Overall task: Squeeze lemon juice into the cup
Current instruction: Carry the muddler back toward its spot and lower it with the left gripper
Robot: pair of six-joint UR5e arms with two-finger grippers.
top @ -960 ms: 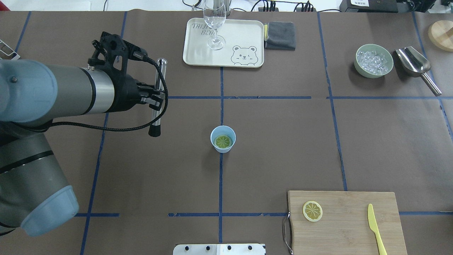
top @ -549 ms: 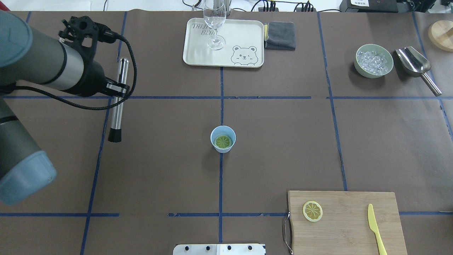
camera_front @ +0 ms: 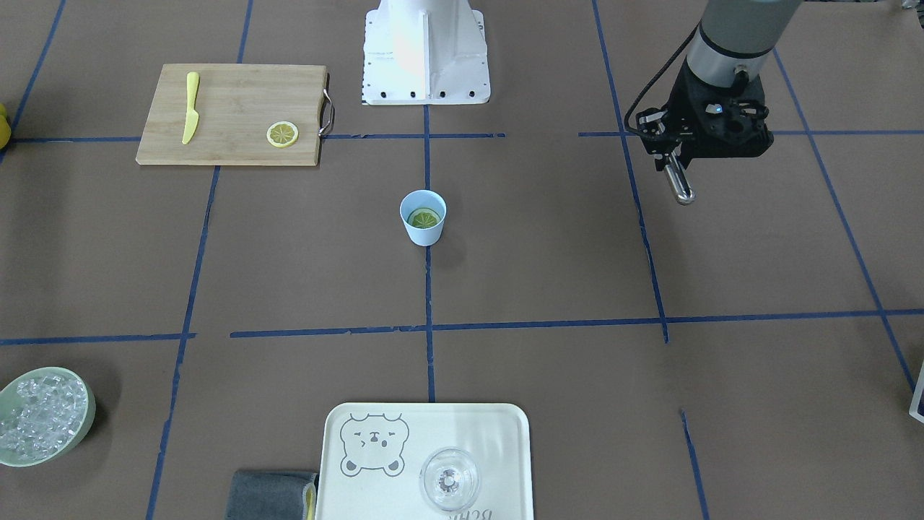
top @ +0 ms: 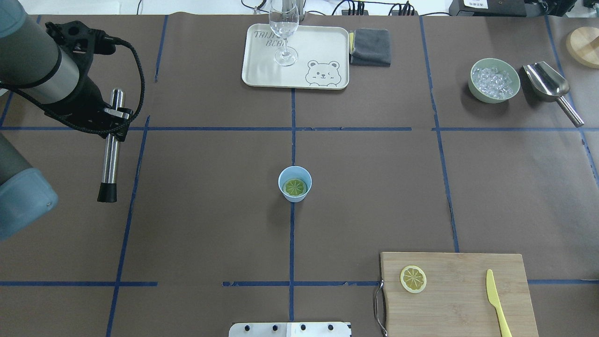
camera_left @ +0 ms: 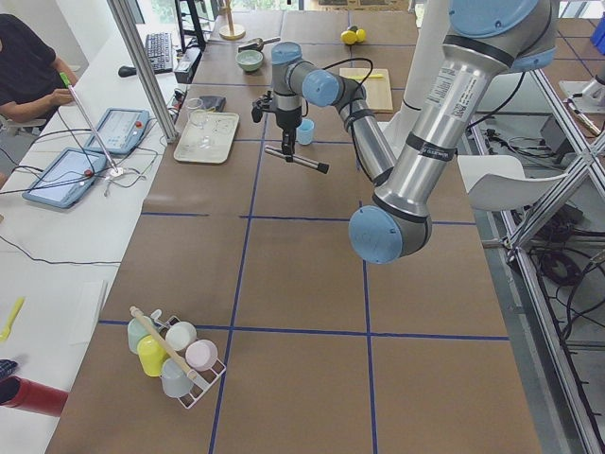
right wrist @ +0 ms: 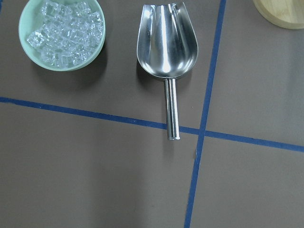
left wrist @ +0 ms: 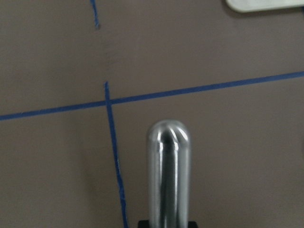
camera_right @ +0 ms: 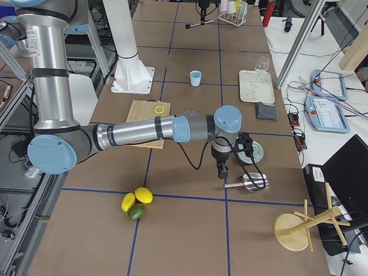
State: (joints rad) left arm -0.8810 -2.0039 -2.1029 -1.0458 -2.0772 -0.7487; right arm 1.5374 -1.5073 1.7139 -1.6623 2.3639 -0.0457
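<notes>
The left gripper (top: 115,121) is hovering above the table (top: 210,224) towards its left end, with its jaws clamped on the shaft of a steel muddler (top: 110,154). It is holding the muddler roughly level and clear of the surface. The muddler's black tip is pointing towards the robot's edge of the table and its rounded steel end towards the operators' edge.

The light-blue cup (top: 295,184) is standing upright at the middle of the table, on a blue tape line, well apart from the left gripper. One lemon slice (top: 295,187) is lying flat inside the cup. A second lemon slice (top: 413,279) is lying on the bamboo cutting board (top: 458,304), which is sitting at the robot's edge towards the right end. A yellow knife (top: 495,299) is lying on the same board, apart from that slice.

The right gripper (camera_right: 221,170) is hanging over the table's right end, near the pale green bowl of ice (top: 495,80) and the steel scoop (top: 550,86) just beside it. I cannot tell how its jaws are standing.

A wine glass (top: 284,32) is standing on the bear-printed tray (top: 323,51) at the middle of the operators' edge, and a folded grey cloth (top: 370,47) is lying just beside that tray.
</notes>
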